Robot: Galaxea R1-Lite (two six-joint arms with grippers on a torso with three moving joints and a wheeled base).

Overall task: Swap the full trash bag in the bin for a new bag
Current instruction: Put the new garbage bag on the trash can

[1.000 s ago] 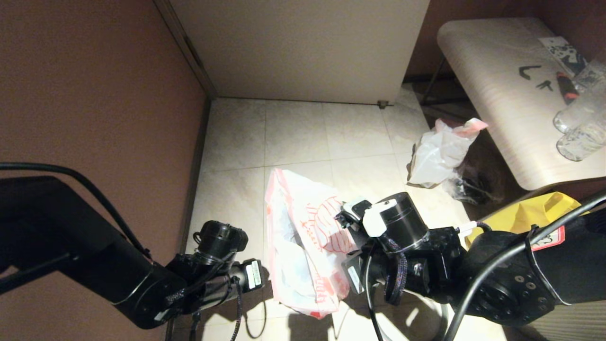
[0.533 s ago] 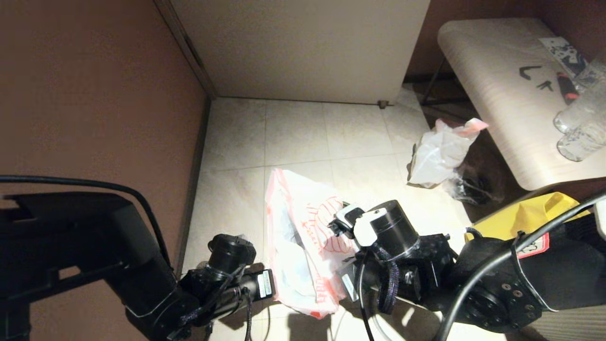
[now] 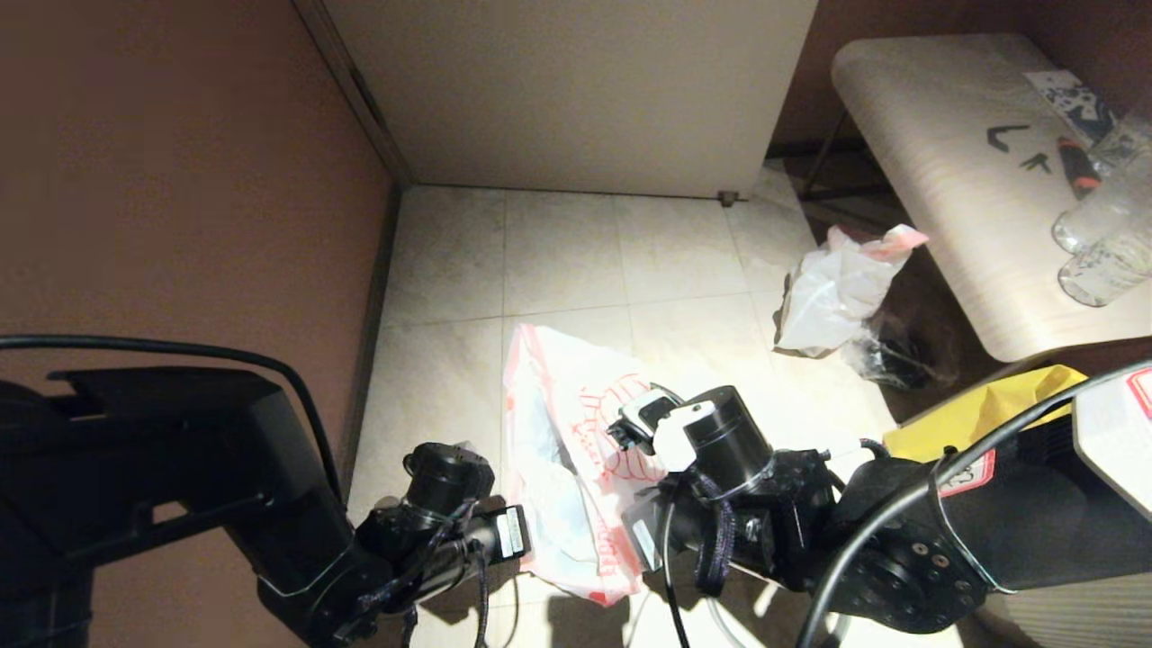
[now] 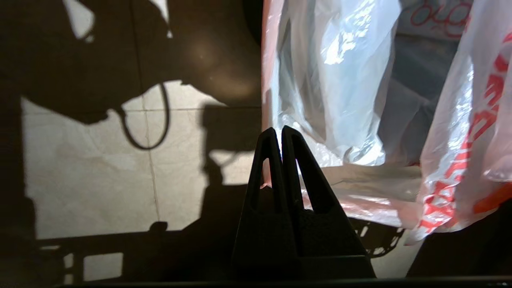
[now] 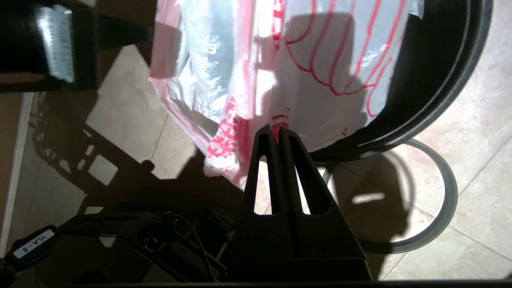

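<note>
The new bag (image 3: 567, 450), translucent white with a red outline drawing, rests over the black bin between my two arms. My left gripper (image 4: 281, 130) is shut above the bag's (image 4: 340, 80) pink-edged rim. My right gripper (image 5: 277, 129) is shut above the opposite edge of the bag (image 5: 320, 60), by its red lettering. Part of the bag drapes over the mouth of the black bin (image 5: 440, 80). A grey ring (image 5: 448, 208) lies flat on the tiles beside the bin. The full trash bag (image 3: 837, 288), whitish with a pink top edge, sits on the floor at the right.
A brown wall (image 3: 180, 180) stands close on the left, and a white cabinet (image 3: 576, 90) closes the back. A pale table (image 3: 972, 198) on the right carries clear bottles (image 3: 1102, 243). A yellow tote (image 3: 990, 409) shows behind my right arm. A small clear wrinkled bag (image 3: 891, 355) lies under the table edge.
Both arms have shifted inward and nearer: the left wrist to the right, the right wrist to the left. The new bag stays in place between them.
</note>
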